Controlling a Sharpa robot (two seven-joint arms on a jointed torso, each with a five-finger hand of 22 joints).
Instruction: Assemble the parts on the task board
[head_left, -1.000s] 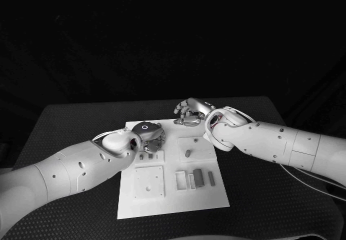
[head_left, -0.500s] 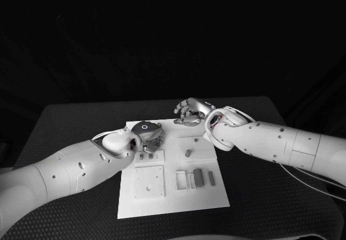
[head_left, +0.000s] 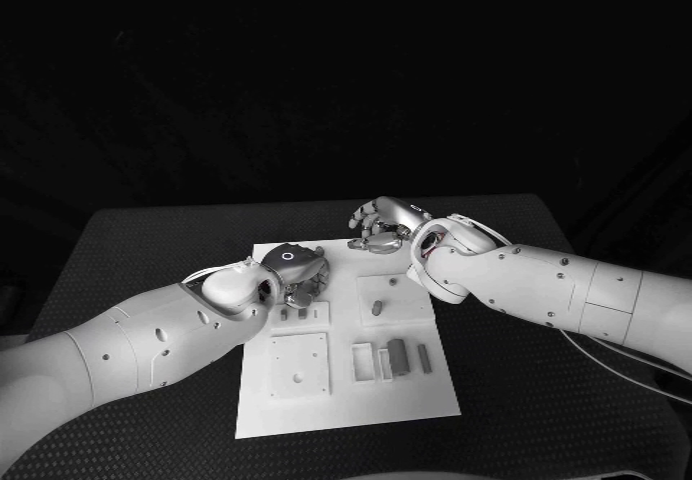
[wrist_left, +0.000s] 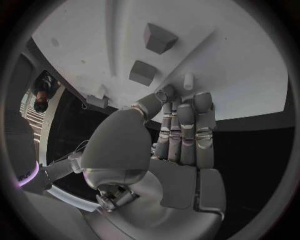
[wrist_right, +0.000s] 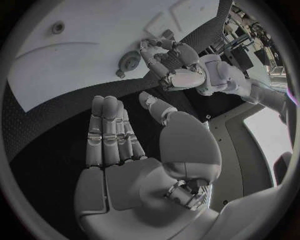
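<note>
The white task board (head_left: 346, 395) lies mid-table. My left hand (head_left: 296, 275) hovers low over its far left part. In the left wrist view its thumb and fingertips (wrist_left: 181, 102) close near a small pale peg (wrist_left: 187, 81) standing on the board (wrist_left: 237, 65), beside two grey blocks (wrist_left: 145, 72). My right hand (head_left: 382, 228) hangs over the board's far edge, fingers straight, thumb apart and palm (wrist_right: 125, 175) empty. From the right wrist view, the left hand (wrist_right: 181, 67) sits next to a round part (wrist_right: 128, 62).
A short peg (head_left: 375, 305) stands in the board's right panel. Several long grey pieces and slots (head_left: 392, 357) lie nearer me, beside a square plate (head_left: 299, 363). Black table (head_left: 144, 250) surrounds the board on all sides.
</note>
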